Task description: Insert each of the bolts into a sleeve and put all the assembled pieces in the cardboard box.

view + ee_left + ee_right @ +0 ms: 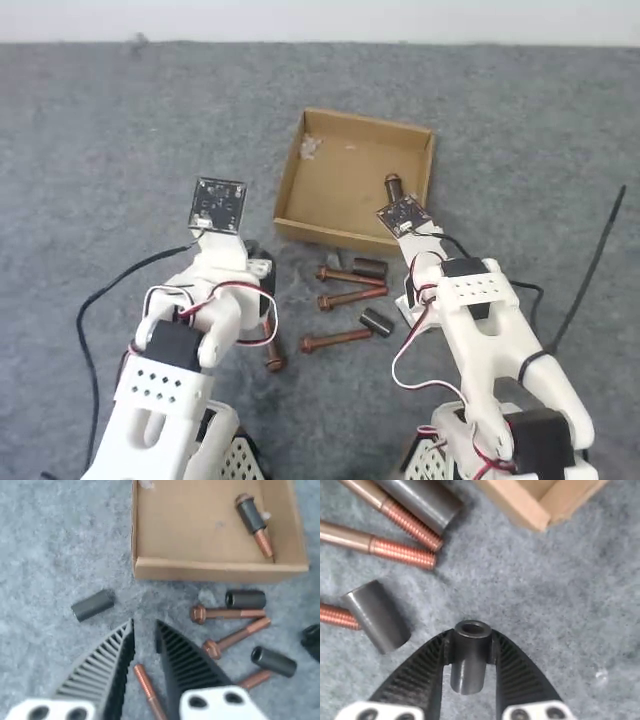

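My right gripper (471, 637) is shut on a dark sleeve (469, 672), held upright just above the carpet with its bore facing the camera. My left gripper (145, 630) is open, its fingers well above a copper bolt (146, 684) that lies on the carpet. The cardboard box (300, 160) holds one assembled piece (254, 524). In front of the box lie three more bolts (340, 273) (352, 297) (336, 340) and two loose sleeves (368, 267) (376, 322). Another sleeve (93, 604) lies apart, to the left of the left gripper.
Grey carpet covers the table. The box corner (540, 502) is close beyond the right gripper. A loose sleeve (377, 616) and threaded bolt ends (402, 554) lie beside it. A black cable (590, 280) trails at the right.
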{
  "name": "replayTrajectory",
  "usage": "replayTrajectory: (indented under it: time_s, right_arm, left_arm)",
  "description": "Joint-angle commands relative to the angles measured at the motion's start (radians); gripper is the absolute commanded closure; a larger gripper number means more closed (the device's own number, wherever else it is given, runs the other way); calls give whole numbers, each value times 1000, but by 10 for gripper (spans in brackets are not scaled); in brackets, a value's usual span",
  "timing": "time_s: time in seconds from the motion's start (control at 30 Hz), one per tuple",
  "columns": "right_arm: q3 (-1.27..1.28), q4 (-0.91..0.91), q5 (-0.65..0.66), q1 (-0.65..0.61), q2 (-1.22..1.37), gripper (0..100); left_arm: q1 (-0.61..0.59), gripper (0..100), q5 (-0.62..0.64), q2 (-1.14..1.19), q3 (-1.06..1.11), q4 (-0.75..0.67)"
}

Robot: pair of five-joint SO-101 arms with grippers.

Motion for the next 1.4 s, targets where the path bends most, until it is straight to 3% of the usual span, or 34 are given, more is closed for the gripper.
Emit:
replayTrajectory:
  time_s: [0.0,0.13,0.47,0.63,0.9,1.07,1.37]
  right_arm:
    - [-9,-2,-6,13,-39,992]
    - [-8,-2,-6,-1,-39,992]
    - [-8,-2,-6,-5,-39,992]
    - [-8,-2,-6,-5,-39,992]
    - [-8,-2,-5,-2,-39,992]
    - [-8,-4,-2,-4,-39,992]
    - [-8,-4,0,-4,-39,992]
  left_arm:
    - [5,885,-15,-18,-2,5]
    - [14,885,-15,14,-7,6]
    - [11,885,-21,422,-159,5]
    - [14,885,-137,477,-151,28]
    - [18,885,-143,545,-107,8]
    - [123,885,-143,658,-110,-21]
    - [87,885,-178,724,-150,21]
